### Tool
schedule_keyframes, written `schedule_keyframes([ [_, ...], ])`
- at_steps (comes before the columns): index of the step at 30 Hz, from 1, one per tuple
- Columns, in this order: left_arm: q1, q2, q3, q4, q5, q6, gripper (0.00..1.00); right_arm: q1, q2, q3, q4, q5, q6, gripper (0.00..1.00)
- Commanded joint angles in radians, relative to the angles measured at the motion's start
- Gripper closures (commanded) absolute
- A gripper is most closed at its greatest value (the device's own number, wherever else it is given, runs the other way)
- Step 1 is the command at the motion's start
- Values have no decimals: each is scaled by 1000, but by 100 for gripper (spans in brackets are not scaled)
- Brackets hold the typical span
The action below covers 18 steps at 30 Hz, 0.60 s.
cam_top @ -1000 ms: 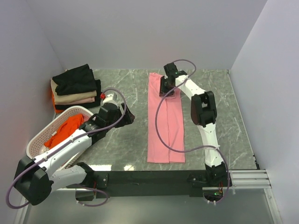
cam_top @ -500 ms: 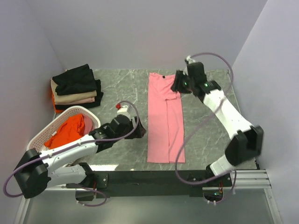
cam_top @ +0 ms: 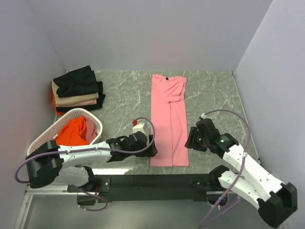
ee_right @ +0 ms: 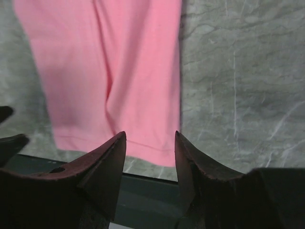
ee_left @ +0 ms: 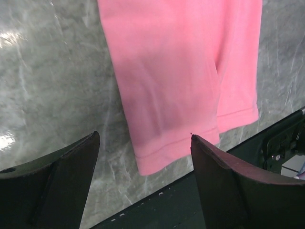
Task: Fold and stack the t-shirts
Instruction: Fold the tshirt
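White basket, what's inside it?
An orange-red shirt bunched up in the basket. Anything beneath it is covered, so I can't tell whether more shirts are in there.

Wide-spread left claw over hem of pink t-shirt on grey marble table.

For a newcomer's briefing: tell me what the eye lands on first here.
The light pink t-shirt, folded into a long strip, lies down the middle of the table. The left gripper and right gripper are poised open at its near hem, one at each corner, holding nothing. At far left sits a stack of folded shirts, with a white basket holding an orange-red shirt just in front.
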Motion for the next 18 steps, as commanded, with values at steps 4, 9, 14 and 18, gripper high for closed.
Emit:
schedule_keyframes([
  [4,-55,30,-15,14,-23,-93,17,43,-95,-64,-82,32,133,48],
  [9,-81,62,-12,-13,-38,-152,17,88,-88,-75,-105,65,176,48],
  [14,-90,82,-12,-25,-44,-185,19,127,-57,-126,-65,58,220,49],
  [18,-96,96,-3,-44,-50,-195,23,160,-26,-141,-42,65,243,49],
])
